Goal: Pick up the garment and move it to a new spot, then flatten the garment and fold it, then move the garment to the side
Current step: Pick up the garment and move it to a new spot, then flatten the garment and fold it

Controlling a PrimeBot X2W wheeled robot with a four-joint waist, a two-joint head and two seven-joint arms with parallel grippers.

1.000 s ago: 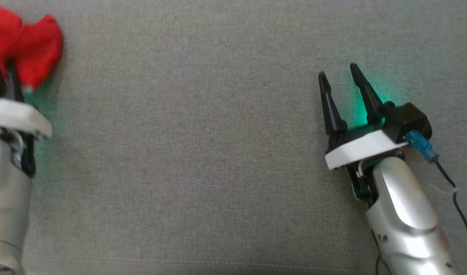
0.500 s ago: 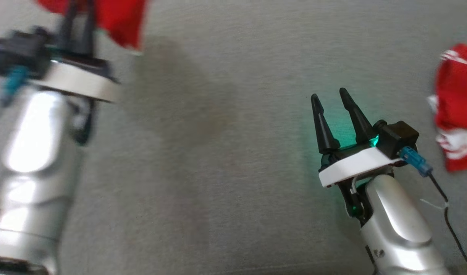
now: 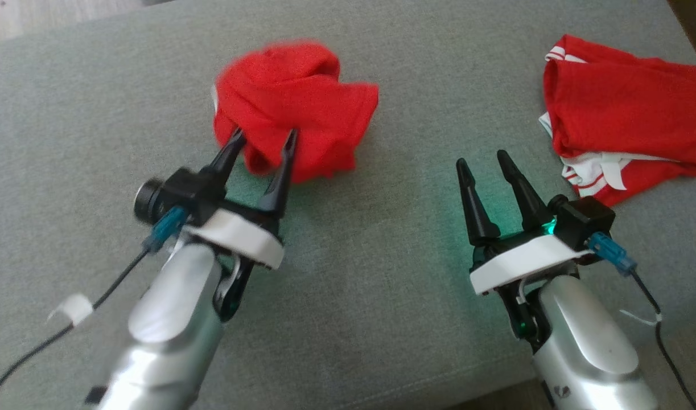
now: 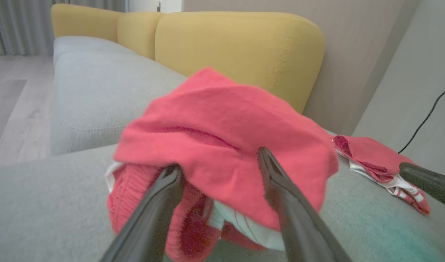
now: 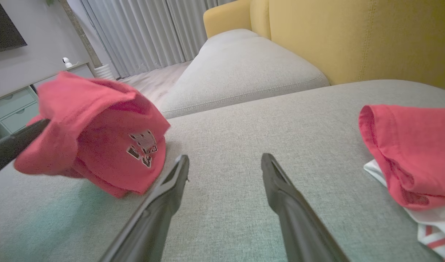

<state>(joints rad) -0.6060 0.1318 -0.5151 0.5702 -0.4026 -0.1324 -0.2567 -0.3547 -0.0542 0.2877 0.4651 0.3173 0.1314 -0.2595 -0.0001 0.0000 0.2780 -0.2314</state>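
Note:
A crumpled red garment [image 3: 293, 102] lies in a heap on the grey sofa cushion [image 3: 370, 273], its edges blurred. My left gripper [image 3: 263, 139] is open, its two dark fingers spread at the heap's near edge. In the left wrist view the garment [image 4: 222, 123] bulges just beyond and between the fingertips [image 4: 171, 171]; white trim shows under it. My right gripper [image 3: 481, 162] stands open over bare cushion, to the right of the heap, holding nothing. From the right wrist the garment [image 5: 98, 127] shows a printed badge, left of my right gripper [image 5: 225, 157].
A second red garment with white stripes [image 3: 621, 114] lies at the cushion's far right, close to my right gripper. Yellow back cushions [image 4: 240, 47] rise behind the seat. The cushion's front seam [image 3: 382, 393] runs along the bottom; wooden floor [image 3: 40, 17] shows at top left.
The head camera has swung, so the whole scene shifted. My left gripper, shut on the red garment before, is now open with the garment in a heap before it. The right gripper stays open.

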